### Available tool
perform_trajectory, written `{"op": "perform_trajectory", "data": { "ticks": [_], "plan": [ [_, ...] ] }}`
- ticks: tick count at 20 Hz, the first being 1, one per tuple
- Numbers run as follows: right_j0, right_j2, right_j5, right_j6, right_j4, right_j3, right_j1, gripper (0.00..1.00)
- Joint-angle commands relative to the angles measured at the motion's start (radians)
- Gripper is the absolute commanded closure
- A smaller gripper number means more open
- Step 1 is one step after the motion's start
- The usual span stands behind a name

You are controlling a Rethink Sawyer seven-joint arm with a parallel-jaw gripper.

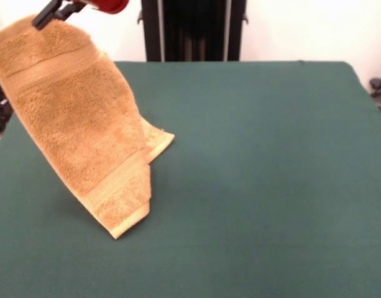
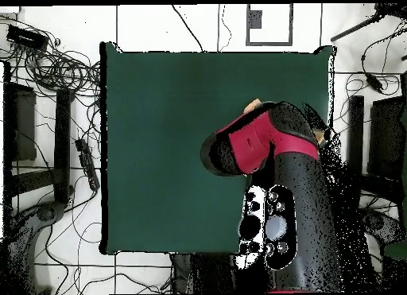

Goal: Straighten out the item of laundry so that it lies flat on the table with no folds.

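Orange-tan towel (image 1: 78, 118) hangs from the pincer (image 1: 47, 15), which is clenched on its top corner; its lower end trails on the green bench (image 1: 258, 174), front view's left side.

A white wall (image 1: 314, 28) is seen behind the far side. From above, a white tiled floor (image 2: 167, 25) is seen all around, crossed by dark lines. Black cables (image 2: 48, 65) are spread over it, and dark stands (image 2: 20, 121) are placed at both sides
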Motion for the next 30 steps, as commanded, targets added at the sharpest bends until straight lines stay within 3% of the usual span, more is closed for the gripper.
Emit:
{"op": "perform_trajectory", "data": {
  "ticks": [1, 20, 30],
  "plan": [
    [0.001, 0.109, -0.105, -0.375, -0.089, -0.031, 0.056, 1.00],
    [0.005, 0.083, -0.150, -0.465, -0.112, -0.037, 0.027, 1.00],
    [-0.043, 0.085, -0.207, -0.543, -0.111, -0.037, 0.004, 1.00]
  ]
}}
